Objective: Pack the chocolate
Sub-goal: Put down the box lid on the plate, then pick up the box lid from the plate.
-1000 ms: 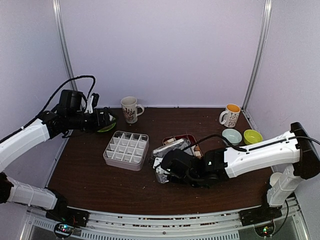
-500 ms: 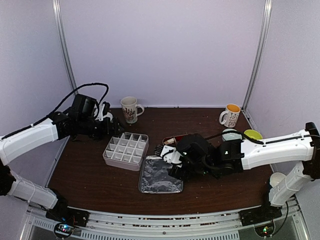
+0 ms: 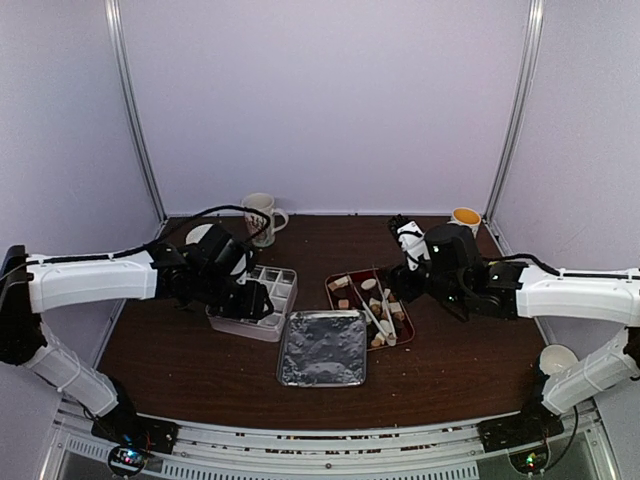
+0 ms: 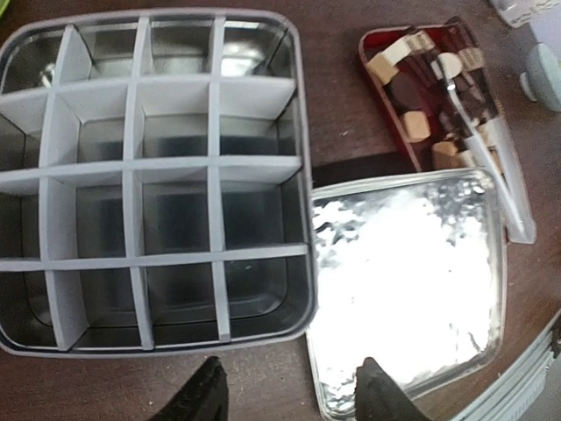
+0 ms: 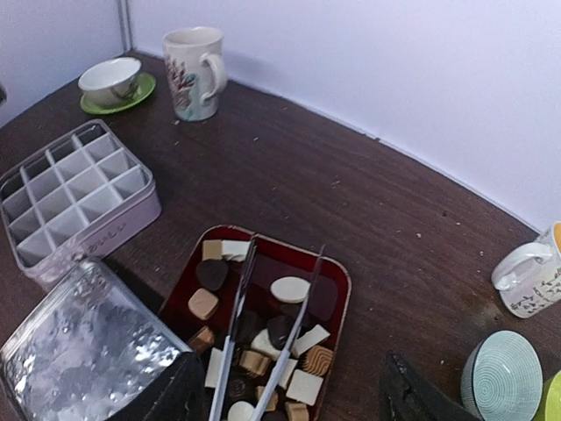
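Note:
The chocolate (image 5: 289,289) is a heap of small dark, tan and white pieces in a dark red tray (image 5: 342,281) right of centre, with metal tongs (image 5: 237,307) lying across them. My right gripper (image 5: 294,390) hovers open above the tray's near end (image 3: 340,277) and holds nothing. My left gripper (image 4: 289,368) is open over the table, just in front of the near edge of the empty divided tin box (image 4: 302,175). The tin's silver lid (image 4: 403,281) lies flat beside the box, in front of the tray (image 3: 322,347).
At the back left stand a floral mug (image 5: 195,70) and a small bowl on a green saucer (image 5: 112,81). An orange-lined mug (image 5: 535,272), a teal bowl (image 5: 504,373) and a green bowl (image 5: 552,399) stand at the right. Pale walls enclose the table.
The right gripper has let go of the silver lid, which now lies flat on the table, and has moved back over the tray. The left arm has swung from the back left to over the box.

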Motion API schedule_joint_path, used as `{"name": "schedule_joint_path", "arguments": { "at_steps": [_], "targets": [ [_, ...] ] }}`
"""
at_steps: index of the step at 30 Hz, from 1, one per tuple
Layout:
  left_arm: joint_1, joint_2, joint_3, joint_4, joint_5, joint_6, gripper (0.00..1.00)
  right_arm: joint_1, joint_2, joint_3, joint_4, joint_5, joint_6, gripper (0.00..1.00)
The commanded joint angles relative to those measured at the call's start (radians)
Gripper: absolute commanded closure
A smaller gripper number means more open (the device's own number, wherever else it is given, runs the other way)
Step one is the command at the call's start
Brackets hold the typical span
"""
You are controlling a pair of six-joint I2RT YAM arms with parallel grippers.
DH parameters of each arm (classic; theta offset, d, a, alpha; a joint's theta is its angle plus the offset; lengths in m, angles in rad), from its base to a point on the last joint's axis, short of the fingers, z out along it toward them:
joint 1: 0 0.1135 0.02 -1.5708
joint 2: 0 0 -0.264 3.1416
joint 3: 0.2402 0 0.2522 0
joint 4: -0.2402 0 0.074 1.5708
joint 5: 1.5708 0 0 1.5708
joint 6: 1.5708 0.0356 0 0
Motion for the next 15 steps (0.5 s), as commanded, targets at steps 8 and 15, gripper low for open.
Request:
{"name": "schedule_joint_path", "arguments": {
  "at_steps": [8,15],
  "targets": [
    [-0.077,0.195,0.031,0.006,0.027,-0.082,0.57,-0.045,-0.107,-0.224,0.387,0.182,0.044,0.32],
    [-0.137,0.203,0.060,-0.039,-0.018,-0.119,0.59,-0.046,-0.114,-0.299,0.491,0.187,0.043,0.32]
  ]
}}
